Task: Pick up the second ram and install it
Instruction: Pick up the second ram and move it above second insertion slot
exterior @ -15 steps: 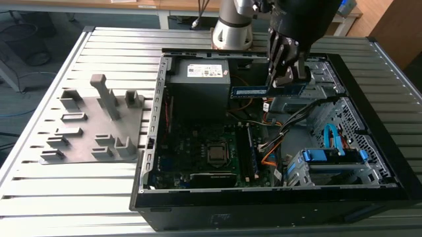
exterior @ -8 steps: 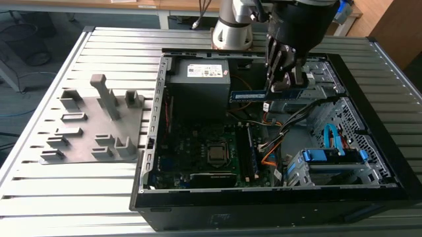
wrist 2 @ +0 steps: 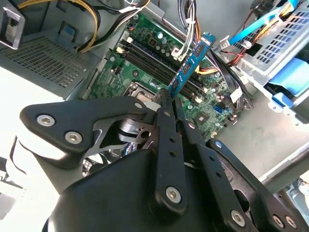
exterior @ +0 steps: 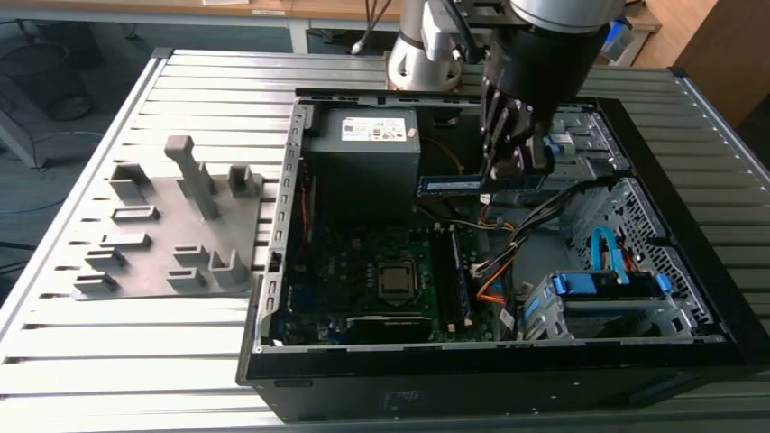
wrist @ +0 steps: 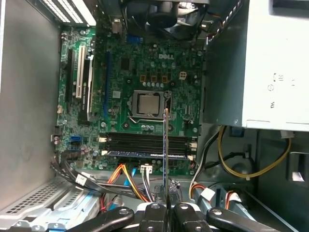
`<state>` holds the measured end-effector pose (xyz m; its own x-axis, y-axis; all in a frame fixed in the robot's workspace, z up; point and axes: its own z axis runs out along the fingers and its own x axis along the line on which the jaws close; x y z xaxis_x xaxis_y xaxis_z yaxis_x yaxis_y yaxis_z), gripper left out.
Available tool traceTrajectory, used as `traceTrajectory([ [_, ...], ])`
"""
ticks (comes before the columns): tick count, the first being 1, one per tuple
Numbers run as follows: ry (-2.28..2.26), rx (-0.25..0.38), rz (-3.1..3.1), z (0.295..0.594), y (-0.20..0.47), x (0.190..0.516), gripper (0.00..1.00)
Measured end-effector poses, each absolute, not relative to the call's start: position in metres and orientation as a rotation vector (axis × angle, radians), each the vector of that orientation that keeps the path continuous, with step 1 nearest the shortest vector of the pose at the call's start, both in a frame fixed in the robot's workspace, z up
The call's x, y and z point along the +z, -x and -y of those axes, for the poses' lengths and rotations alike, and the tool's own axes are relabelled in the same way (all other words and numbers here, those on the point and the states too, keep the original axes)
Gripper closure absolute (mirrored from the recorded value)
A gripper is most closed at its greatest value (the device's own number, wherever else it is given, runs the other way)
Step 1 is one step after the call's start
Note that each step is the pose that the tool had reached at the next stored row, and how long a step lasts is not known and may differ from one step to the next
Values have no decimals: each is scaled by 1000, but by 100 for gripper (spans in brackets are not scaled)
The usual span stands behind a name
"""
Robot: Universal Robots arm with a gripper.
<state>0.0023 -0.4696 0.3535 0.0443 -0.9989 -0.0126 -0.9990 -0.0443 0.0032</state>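
The fingers (wrist 2: pixel 166 130) are pinching the second ram (wrist 2: pixel 192 64) near its middle, holding it out above the motherboard (wrist: pixel 120 72) beneath them.

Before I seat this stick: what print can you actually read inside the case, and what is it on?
White label on the power supply: print too small to read.
Blue-and-white strip on the second ram, held in the gripper: print too blurred to read.
Motherboard: a short white maker's mark above the processor socket; the other board markings are too small to read.
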Motion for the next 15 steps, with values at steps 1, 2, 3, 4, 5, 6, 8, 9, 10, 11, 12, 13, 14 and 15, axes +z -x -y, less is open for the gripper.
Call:
traceTrajectory([
  [1,2265,18,-2167,470,-2,352,86],
  [2,2265,18,-2167,470,-2,350,86],
  [3,2265,18,-2167,470,-2,349,86],
  [4,2265,18,-2167,470,-2,348,86],
  [5,2265,18,-2167,470,-2,346,86],
  [6,2265,18,-2167,470,-2,345,86],
  [8,2265,18,-2167,470,-2,342,86],
  [9,2265,18,-2167,470,-2,341,86],
  [10,2265,18,-2167,470,-2,339,86],
  [11,2265,18,-2167,470,-2,336,86],
  [12,2265,18,-2167,470,-2,334,86],
  [13,2265,18,-2167,470,-2,331,86],
  [14,2265,18,-2167,470,-2,330,86],
  [15,2265,18,-2167,470,-2,329,86],
])
